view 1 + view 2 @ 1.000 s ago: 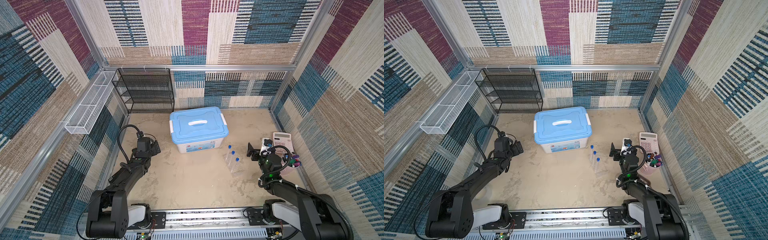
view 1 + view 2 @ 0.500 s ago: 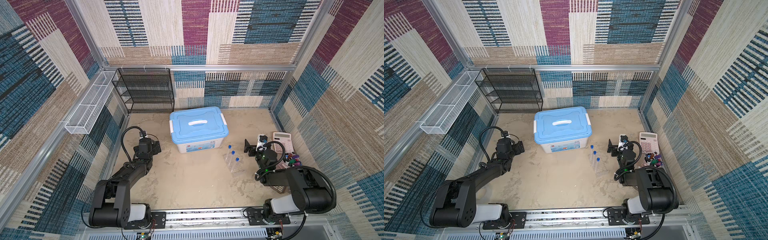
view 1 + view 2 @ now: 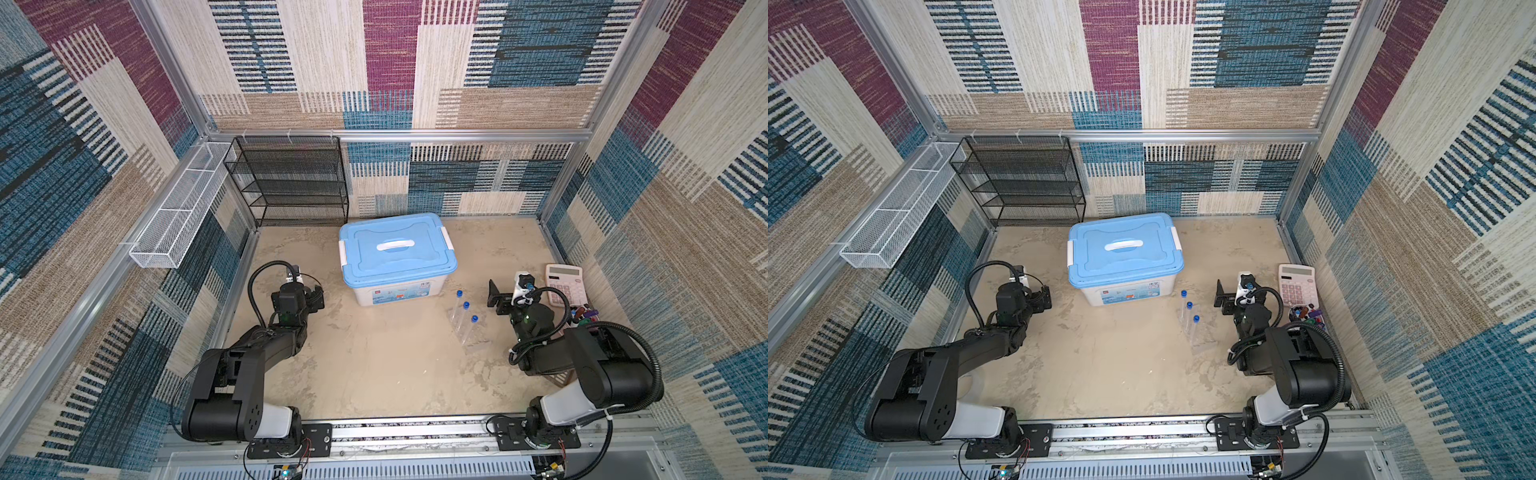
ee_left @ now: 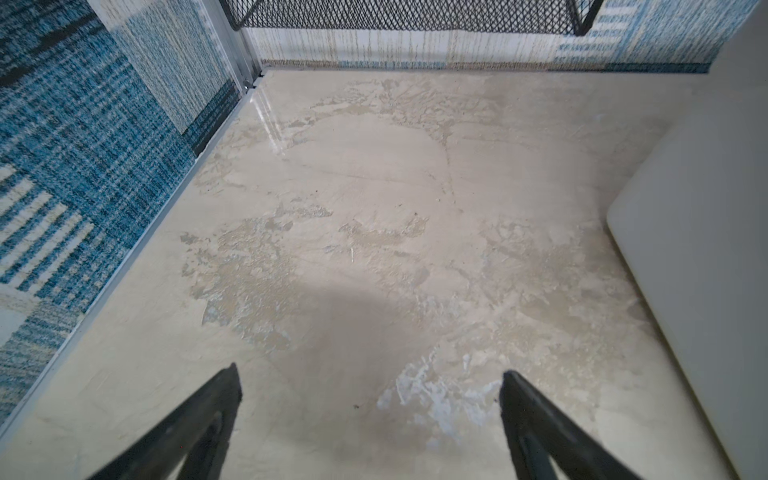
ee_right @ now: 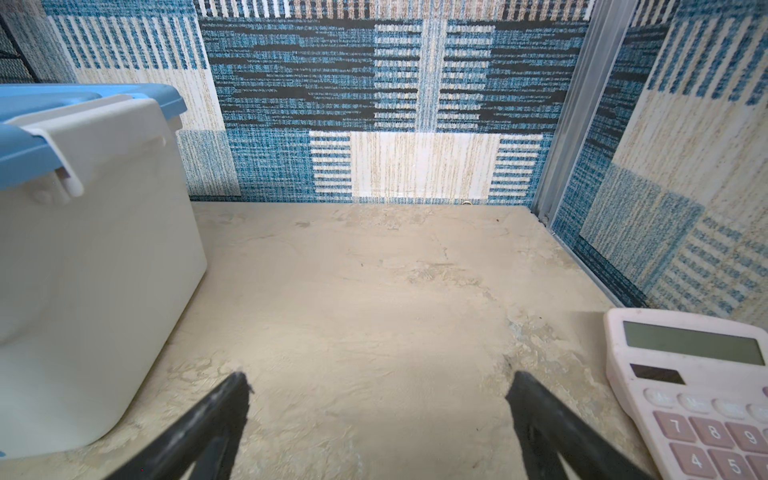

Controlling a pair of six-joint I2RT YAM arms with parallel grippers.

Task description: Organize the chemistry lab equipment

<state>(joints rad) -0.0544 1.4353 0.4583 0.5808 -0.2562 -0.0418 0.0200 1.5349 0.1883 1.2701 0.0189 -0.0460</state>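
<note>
patchwork carpet walls (image 3: 390,62), black mesh shelf (image 3: 291,183)

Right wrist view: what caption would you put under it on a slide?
Open right end effector poised over the table, between a blue-lidded white box and a pink calculator.

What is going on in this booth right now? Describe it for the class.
Two black robot arms are set up to tidy lab equipment, but neither holds anything. The left claw and right claw are both open over bare tabletop, on either side of the closed white storage box with a blue lid. Three clear blue-capped tubes lie untouched beside the right claw. A pink calculator and a cup of coloured markers sit further right.
</note>
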